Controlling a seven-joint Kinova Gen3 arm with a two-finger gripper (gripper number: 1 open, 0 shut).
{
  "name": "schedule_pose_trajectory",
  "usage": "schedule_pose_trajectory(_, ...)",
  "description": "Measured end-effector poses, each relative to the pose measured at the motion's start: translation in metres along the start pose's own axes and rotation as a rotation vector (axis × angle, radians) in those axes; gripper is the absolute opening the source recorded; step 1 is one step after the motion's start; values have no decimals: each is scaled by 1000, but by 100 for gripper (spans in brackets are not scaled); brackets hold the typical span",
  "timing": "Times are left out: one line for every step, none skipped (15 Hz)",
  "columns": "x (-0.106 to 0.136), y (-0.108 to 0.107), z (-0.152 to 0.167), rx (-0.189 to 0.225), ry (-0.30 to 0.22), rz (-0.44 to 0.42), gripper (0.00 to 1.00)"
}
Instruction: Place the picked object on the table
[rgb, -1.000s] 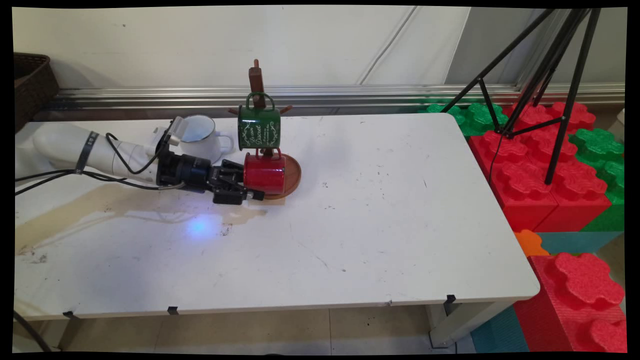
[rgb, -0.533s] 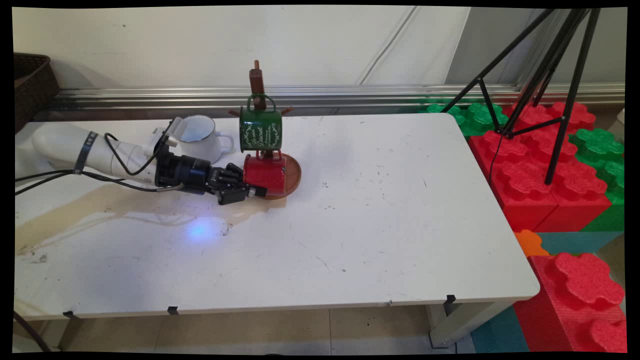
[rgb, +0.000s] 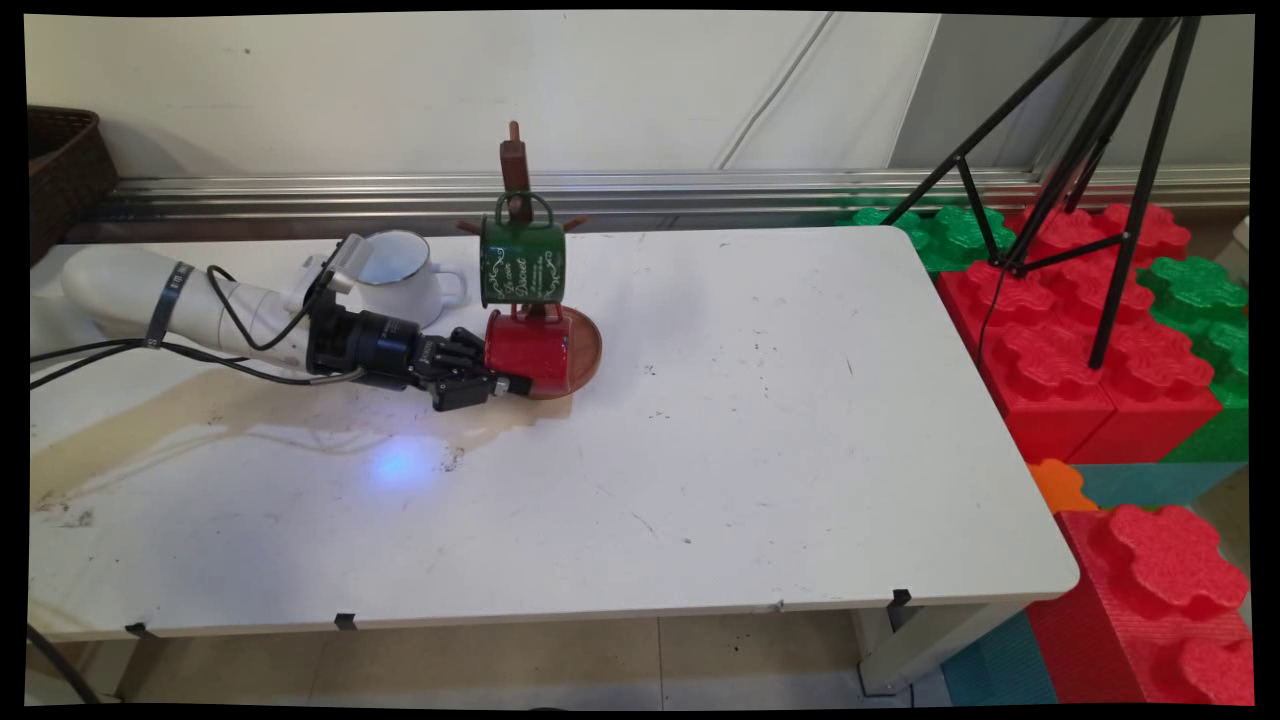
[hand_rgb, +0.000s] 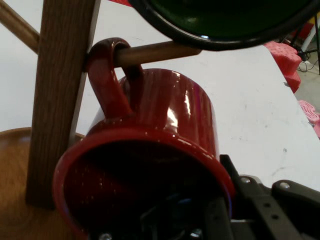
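White arm (rgb: 150, 300), black pincer (rgb: 478, 372), black cables (rgb: 150, 352).

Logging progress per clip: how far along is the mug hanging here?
Done: the green enamel mug hangs on the wooden mug tree. In hand: the red enamel mug has its handle looped over a lower peg, with the claw clamped on its rim. Left: the claw has not let go, and the white enamel jug stands on the table.
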Motion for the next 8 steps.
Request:
schedule_pose_trajectory(0, 0, 0, -2, 0, 0, 0)
schedule_pose_trajectory(1, 0, -1, -3, 1, 1, 0)
schedule_pose_trajectory(1, 1, -1, -4, 1, 2, 0)
schedule_pose_trajectory(2, 1, -2, -6, 3, 5, 0)
schedule_pose_trajectory(3, 1, -2, -7, 5, 8, 0)
schedule_pose_trajectory(4, 2, -3, -10, 7, 12, 0)
schedule_pose_trajectory(5, 2, -5, -11, 8, 16, 0)
schedule_pose_trajectory(7, 3, -7, -13, 11, 21, 0)
